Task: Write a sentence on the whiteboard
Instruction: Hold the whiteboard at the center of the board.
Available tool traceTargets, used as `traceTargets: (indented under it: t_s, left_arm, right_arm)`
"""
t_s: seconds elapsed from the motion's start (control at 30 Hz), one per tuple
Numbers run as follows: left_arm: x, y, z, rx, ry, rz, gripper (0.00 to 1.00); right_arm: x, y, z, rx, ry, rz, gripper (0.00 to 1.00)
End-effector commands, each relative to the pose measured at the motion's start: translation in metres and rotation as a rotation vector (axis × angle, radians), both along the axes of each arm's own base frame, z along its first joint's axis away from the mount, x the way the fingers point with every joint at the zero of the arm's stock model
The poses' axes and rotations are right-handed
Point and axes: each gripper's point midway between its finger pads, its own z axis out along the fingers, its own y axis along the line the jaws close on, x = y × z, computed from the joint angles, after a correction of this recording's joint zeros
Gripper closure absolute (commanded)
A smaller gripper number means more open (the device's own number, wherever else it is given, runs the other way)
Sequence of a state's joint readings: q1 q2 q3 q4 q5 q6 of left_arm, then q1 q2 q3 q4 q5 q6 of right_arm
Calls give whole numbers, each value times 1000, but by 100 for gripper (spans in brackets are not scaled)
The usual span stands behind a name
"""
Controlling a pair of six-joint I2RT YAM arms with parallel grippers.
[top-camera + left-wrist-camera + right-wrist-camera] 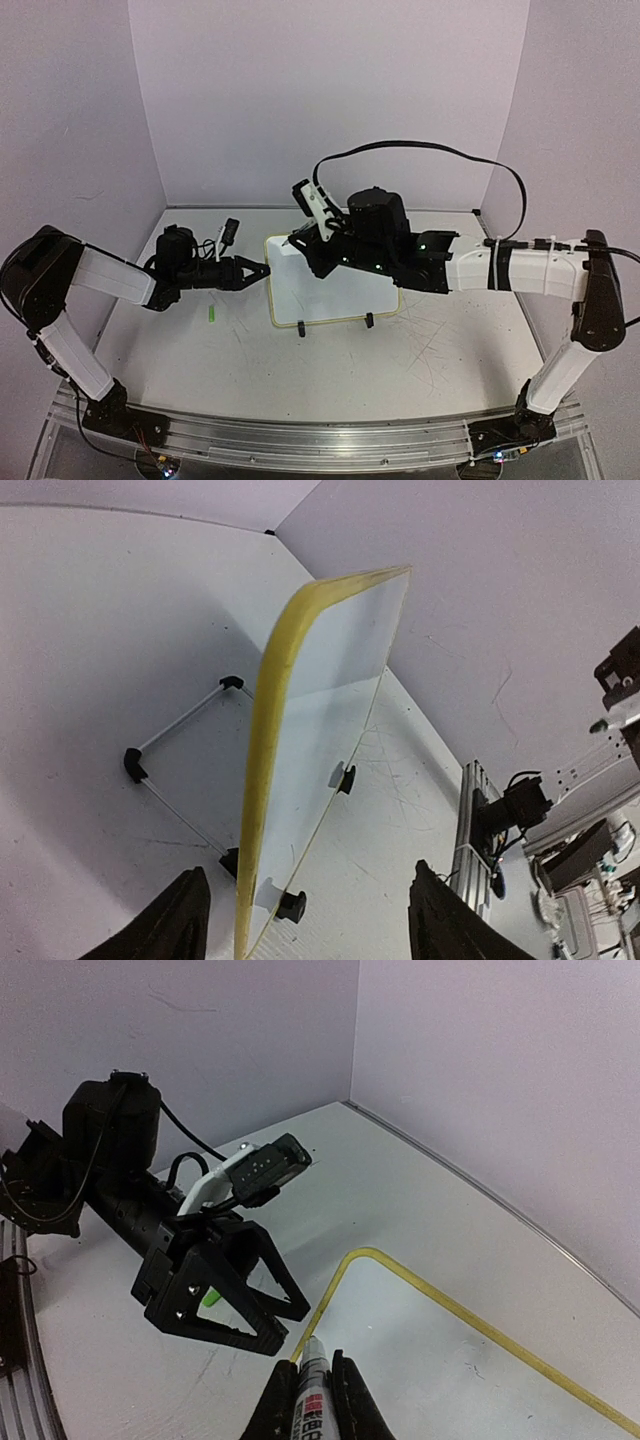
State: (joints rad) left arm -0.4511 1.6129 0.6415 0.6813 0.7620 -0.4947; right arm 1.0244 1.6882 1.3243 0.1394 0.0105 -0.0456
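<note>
The whiteboard [335,290] lies mid-table, white with a pale yellow rim and black clip feet [369,321]. Its visible face is plain; the sentence is out of view. My left gripper [263,272] is open, and its fingers [185,920] straddle the board's yellow left edge [262,780] without touching it. My right gripper [312,1400] is shut on a white marker [312,1385]. The marker's tip sits just over the board's upper left corner [345,1260], close to the left gripper's fingers [250,1310].
A small green cap [212,314] lies on the table left of the board, under the left arm. A black cable [430,150] arcs over the right arm. Walls close the back and sides. A metal rail [300,440] runs along the near edge.
</note>
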Motion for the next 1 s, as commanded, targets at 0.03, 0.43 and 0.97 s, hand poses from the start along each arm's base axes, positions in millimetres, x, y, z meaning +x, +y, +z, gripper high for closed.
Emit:
traceTargets:
  t_s: [0.03, 0.43, 0.97]
  left_arm:
    - [8, -14, 11, -30, -79, -65, 40]
    - [10, -23, -2, -15, -123, -153, 71]
    - [7, -26, -6, -28, -187, -273, 72]
  right_arm:
    - [12, 11, 21, 52, -83, -14, 100]
    - [18, 22, 11, 49, -80, -17, 100]
    - [21, 22, 4, 11, -110, -20, 100]
